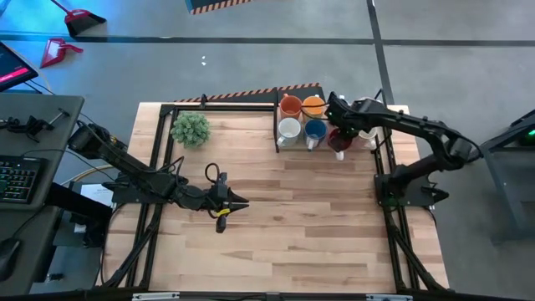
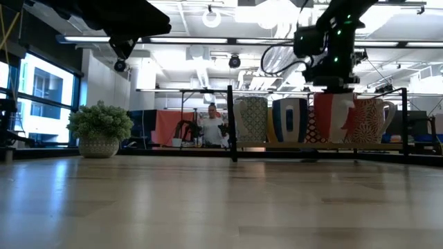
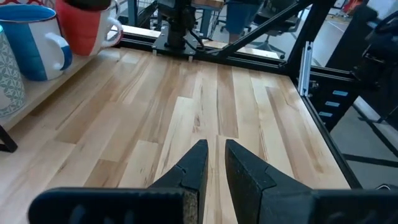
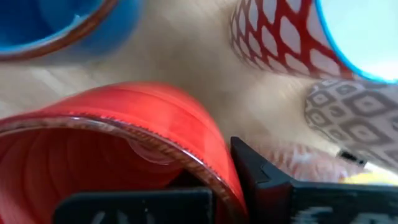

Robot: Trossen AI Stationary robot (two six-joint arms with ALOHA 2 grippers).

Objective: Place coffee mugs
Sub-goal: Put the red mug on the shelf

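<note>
Right gripper [image 1: 341, 139] is clamped on the rim of the red mug [image 4: 118, 149], at the far edge of the table among the grouped mugs [image 1: 302, 119]; only its wrist view shows that grip. Left gripper [image 3: 216, 167] waits above mid-table, fingers narrowly apart, holding nothing.

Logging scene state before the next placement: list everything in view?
orange mugs: 2, orange, back row of the cluster at the table's far edge
white mug: 1, white, front of the cluster
blue mug: 1, blue, beside the white one
patterned mugs: at least 2, red-white and grey, partly hidden under the right arm
red mug: 1, red, held at its rim
plant: 1, green, far left
table: 1, light wood
person: 1, in the room behind
left gripper: slightly open, empty, mid-table
right gripper: shut on the red mug
</note>
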